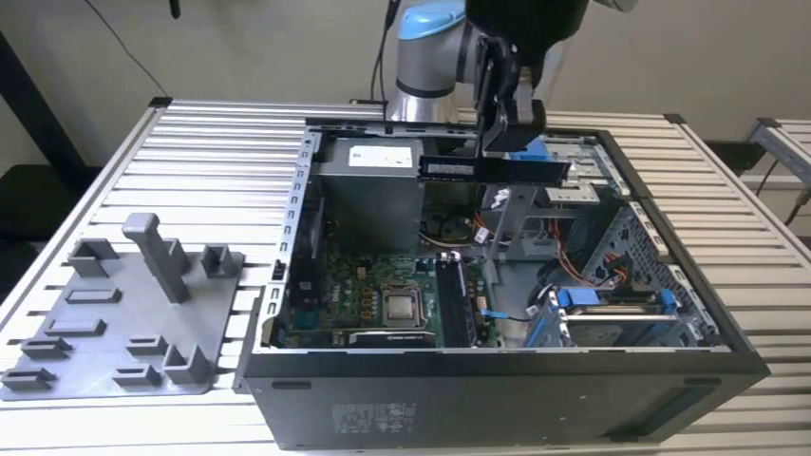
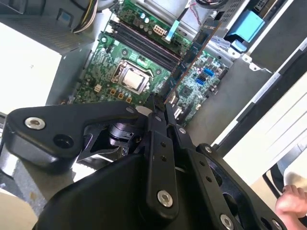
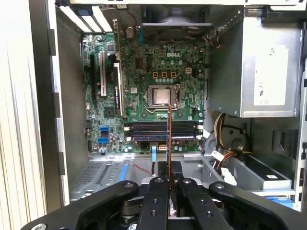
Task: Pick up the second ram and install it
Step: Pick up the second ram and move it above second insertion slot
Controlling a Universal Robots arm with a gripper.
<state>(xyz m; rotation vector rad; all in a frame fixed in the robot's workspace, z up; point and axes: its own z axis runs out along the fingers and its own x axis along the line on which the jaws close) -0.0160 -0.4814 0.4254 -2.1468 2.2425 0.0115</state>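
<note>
My gripper (image 1: 506, 147) is shut on the second ram (image 1: 459, 169), a long dark memory board. It hangs level above the open computer case (image 1: 292, 218), over the motherboard's far half. In the first wrist view the ram (image 3: 169, 136) appears edge-on, running from my gripper (image 3: 170, 181) across the memory slots (image 3: 144, 130) toward the silver processor (image 3: 160, 96). The second wrist view has the board (image 2: 194, 55) sticking out from my gripper (image 2: 157, 104), over the slots (image 2: 144, 45) beside the processor (image 2: 132, 79). It hangs apart from the slots.
The power supply box (image 1: 367, 185) stands at the case's far side. A drive cage with blue clips (image 1: 609, 304) fills the exterior view's right. A grey parts fixture (image 1: 121, 323) lies on the slatted table (image 1: 216, 142) at the left. A person's hand (image 2: 292, 203) shows outside the case.
</note>
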